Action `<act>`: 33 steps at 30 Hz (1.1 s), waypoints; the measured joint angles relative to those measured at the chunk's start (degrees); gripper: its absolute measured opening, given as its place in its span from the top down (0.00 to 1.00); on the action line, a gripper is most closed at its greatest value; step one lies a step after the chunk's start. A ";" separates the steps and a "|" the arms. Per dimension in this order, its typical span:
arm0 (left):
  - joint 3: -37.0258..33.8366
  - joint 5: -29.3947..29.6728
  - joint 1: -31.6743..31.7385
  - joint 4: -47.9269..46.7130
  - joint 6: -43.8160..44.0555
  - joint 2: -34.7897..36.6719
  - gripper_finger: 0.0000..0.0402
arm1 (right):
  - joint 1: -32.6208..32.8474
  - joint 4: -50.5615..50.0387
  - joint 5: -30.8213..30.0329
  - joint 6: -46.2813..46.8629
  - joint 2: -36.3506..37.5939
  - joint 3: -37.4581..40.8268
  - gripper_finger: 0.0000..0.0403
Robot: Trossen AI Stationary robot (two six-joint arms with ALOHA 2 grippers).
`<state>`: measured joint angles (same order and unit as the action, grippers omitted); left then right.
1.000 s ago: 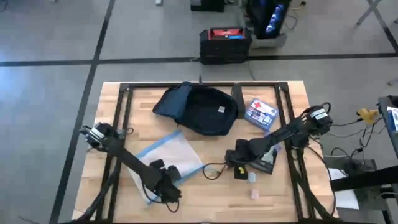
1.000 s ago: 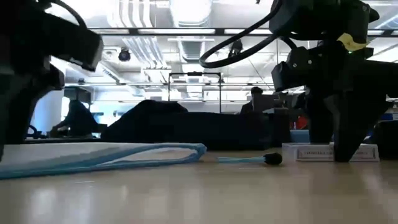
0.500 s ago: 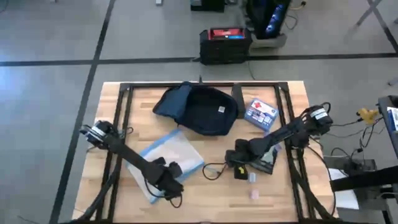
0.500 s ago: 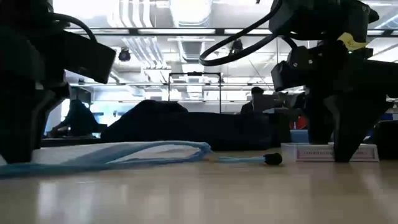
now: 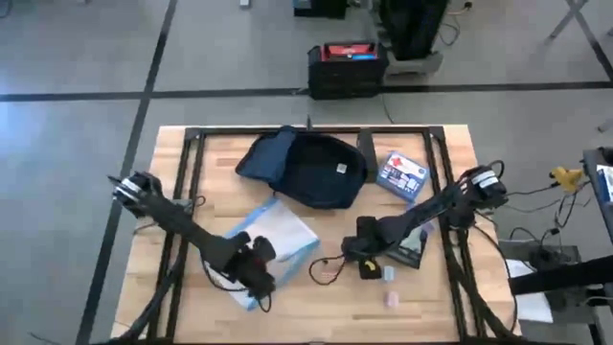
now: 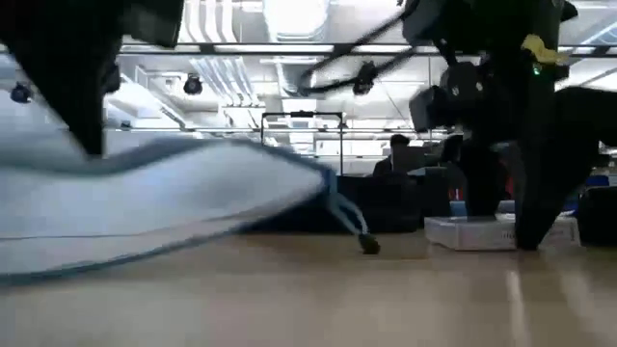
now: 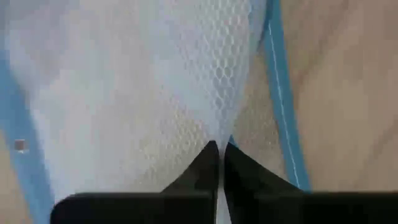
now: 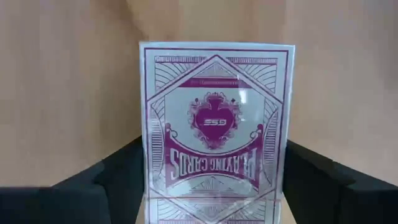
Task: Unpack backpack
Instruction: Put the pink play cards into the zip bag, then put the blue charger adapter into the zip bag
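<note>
The dark navy soft fabric backpack (image 5: 308, 168) lies at the far middle of the wooden tabletop (image 5: 450, 297). Nearer me, my left gripper (image 5: 257, 271) has just closed, fingers (image 7: 200, 169) pinching the clear mesh pouch with blue trim (image 5: 276, 238) and lifting its edge, so I judge it's being moved aside. My right gripper (image 5: 369, 257) holds a maroon-printed playing-card box (image 8: 215, 127).

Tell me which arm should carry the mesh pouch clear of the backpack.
Left. Its gripper is already shut on the mesh pouch, lifting it. The right gripper holds a playing-card box across the table.
</note>
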<state>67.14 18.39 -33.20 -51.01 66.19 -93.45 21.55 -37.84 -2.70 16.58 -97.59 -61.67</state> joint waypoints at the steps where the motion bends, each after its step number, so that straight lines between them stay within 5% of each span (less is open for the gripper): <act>1: -0.41 1.10 0.10 0.01 1.06 0.82 1.00 | 0.71 0.29 0.08 -0.42 0.30 -1.28 0.29; 7: -4.66 2.77 0.74 6.65 2.80 2.51 1.00 | 5.43 5.59 -0.41 -4.30 -0.65 -5.67 0.29; 12: -7.40 3.00 1.61 24.83 -6.13 1.80 1.00 | 6.20 16.69 -2.82 -8.72 -3.15 -6.19 0.29; 20: -8.98 5.22 2.21 38.04 -17.75 1.77 1.00 | 4.33 30.76 -13.19 -16.16 -10.38 -8.74 0.28; 25: -12.70 7.14 2.60 49.60 -22.95 1.68 1.00 | 1.70 32.17 -21.26 -14.19 -15.43 -10.82 0.25; 33: -21.28 7.39 2.55 59.22 -24.08 1.96 1.00 | 1.33 31.04 -21.45 -11.58 -17.74 -11.10 0.17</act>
<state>45.86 25.78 -30.65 8.21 42.11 -91.49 22.87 -6.80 -24.16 5.00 -115.33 -72.77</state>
